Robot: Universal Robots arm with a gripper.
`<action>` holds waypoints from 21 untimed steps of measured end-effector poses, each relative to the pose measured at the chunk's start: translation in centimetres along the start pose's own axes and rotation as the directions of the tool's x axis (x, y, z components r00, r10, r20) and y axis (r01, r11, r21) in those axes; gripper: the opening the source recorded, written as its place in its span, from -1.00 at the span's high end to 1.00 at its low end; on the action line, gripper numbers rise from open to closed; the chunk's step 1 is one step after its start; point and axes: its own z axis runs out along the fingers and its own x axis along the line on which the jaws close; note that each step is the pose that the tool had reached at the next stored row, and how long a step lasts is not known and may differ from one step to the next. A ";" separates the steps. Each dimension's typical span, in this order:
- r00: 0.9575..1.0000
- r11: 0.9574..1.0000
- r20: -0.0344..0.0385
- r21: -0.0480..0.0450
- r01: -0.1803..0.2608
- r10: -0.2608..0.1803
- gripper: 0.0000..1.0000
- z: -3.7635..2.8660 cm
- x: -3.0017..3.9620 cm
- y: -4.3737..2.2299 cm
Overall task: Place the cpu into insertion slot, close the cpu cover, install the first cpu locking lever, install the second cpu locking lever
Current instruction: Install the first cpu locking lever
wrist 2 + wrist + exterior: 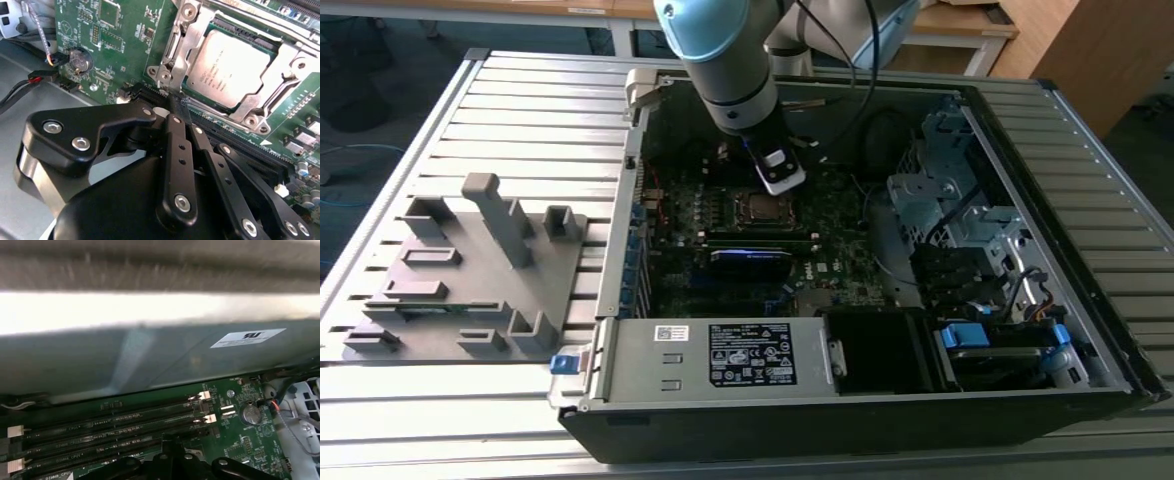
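1. The open computer case (1067, 330) lies flat on the slatted table (520, 110), with a grey fixture block (467, 270) at about nine o'clock from it in the exterior view.
2. The motherboard (841, 265) fills the case floor. In the first wrist view its long memory slots (110, 422) run side by side next to a round coin battery (249, 413).
3. The arm (720, 60) comes down from twelve o'clock in the exterior view, and the gripper (175, 107) ends just at the socket's twelve-o'clock edge.
4. In the second wrist view the fingers (176, 145) are drawn together with nothing between them, and their tips meet at the near corner of the socket frame.
5. The cpu cover (280, 65) is down, its window framing the chip.
6. The cpu (230, 65) is already seated in the insertion slot (759, 207); only its dull silver top shows, and the slot itself is hidden under chip and cover.
7. A thin locking lever (245, 20) runs along the far side of the cover. Whether either lever is latched I cannot tell.
8. Risks, as I judge them:
   - The closed tips may slide off a thin springy lever, which could then snap back.
   - Pressing off line could put the tips on the cover or on nearby board parts instead of on the lever.
   - If the cover is not fully flat, forcing a lever could load the chip unevenly.
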 end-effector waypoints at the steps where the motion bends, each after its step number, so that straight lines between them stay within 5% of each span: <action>1: 1.000 1.000 0.000 0.000 0.000 0.000 0.80 -0.17 -0.06 0.06; 8: 1.000 1.000 0.000 0.000 0.000 0.000 0.80 -1.51 -0.49 0.50; 14: 1.000 1.000 -0.002 0.000 0.000 0.000 0.80 -1.56 -0.51 0.52; 21: 0.997 0.999 -0.076 0.048 -0.008 0.012 0.80 -1.43 -0.51 0.49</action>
